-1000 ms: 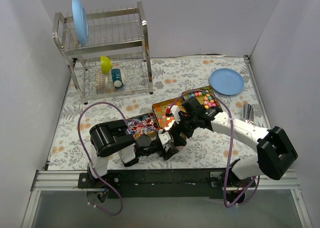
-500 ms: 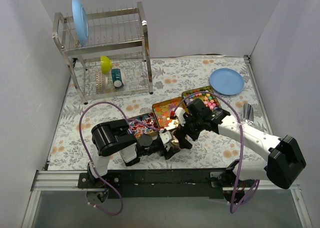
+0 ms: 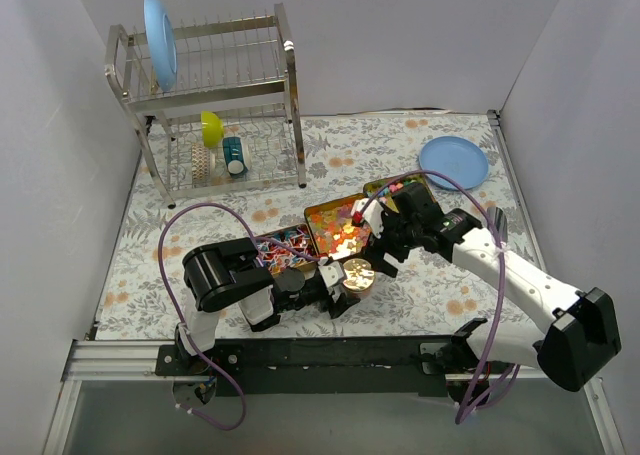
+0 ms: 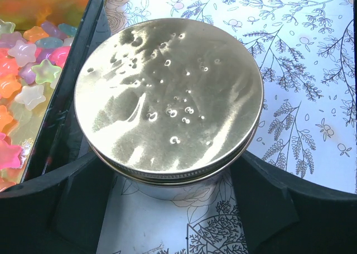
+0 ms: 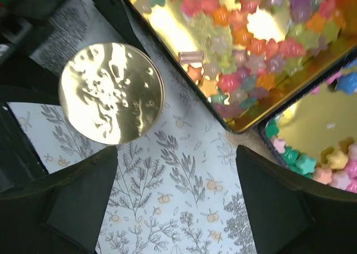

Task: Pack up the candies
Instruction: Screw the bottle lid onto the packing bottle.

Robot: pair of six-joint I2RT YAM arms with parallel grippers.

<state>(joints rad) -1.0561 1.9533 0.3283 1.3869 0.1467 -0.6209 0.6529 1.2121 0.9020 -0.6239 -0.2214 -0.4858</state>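
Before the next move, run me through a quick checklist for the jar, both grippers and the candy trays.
1. Lid seated on jar: ok, it sits flat and level.
2. Left gripper holding jar: ok, it is pressed against both sides.
3. Right gripper free: ok, it is open and holding nothing.
4. Jar filled: cannot tell, the lid hides the inside.
5. Trays emptied: not ok, many candies lie in both.

Gold tin (lidded), left tool, candies beside
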